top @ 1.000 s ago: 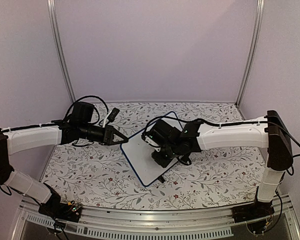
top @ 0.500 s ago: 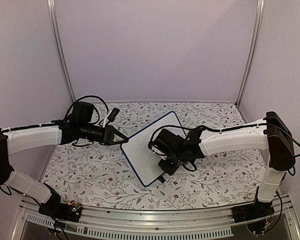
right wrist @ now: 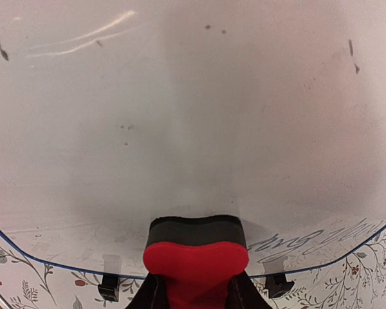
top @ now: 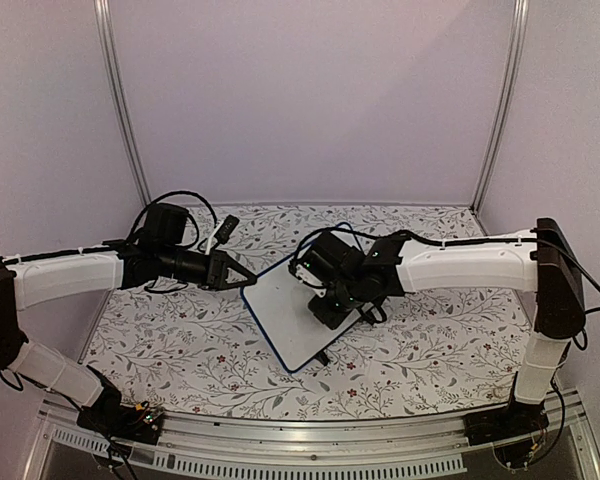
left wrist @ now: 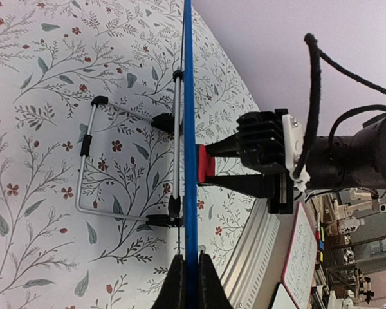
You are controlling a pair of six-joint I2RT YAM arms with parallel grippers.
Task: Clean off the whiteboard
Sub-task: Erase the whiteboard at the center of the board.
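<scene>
**benchrat:** What were the two claws actually doing at that point? I couldn't read it from the overhead.

**yam_fan:** The left claw [top: 248, 283] was pinched on the left edge of the whiteboard [top: 285, 320]. On its own wrist cam the blue frame [left wrist: 190, 129] ran straight out from between the two fingers [left wrist: 175, 283], and they were only as far apart as the frame is thick. So it was closed tight on the board, which stretched away dead ahead of it.

**benchrat:** And the right one?

**yam_fan:** The right claw [top: 325, 312] was clamped on a red block [right wrist: 196, 261], with the fingers just as wide as the block. The block poked out past the tips, and its dark pad [right wrist: 194, 230] sat flat on the white face. The left cam caught that side-on, with the block touching the board from the writing side. The wire stand [left wrist: 83, 167] was on the opposite side of the board from that claw.

**benchrat:** Was the board lying flat?

**yam_fan:** Nope, it was propped at a tilt on the flowery counter [top: 180, 350]. The face ahead of the right claw looked mostly clean, with just a few dark specks. There was some faint writing [right wrist: 302, 239] just to the right of the claw by the bottom edge. The two black feet [right wrist: 108, 288] sat either side of the claw, under the frame.
</scene>
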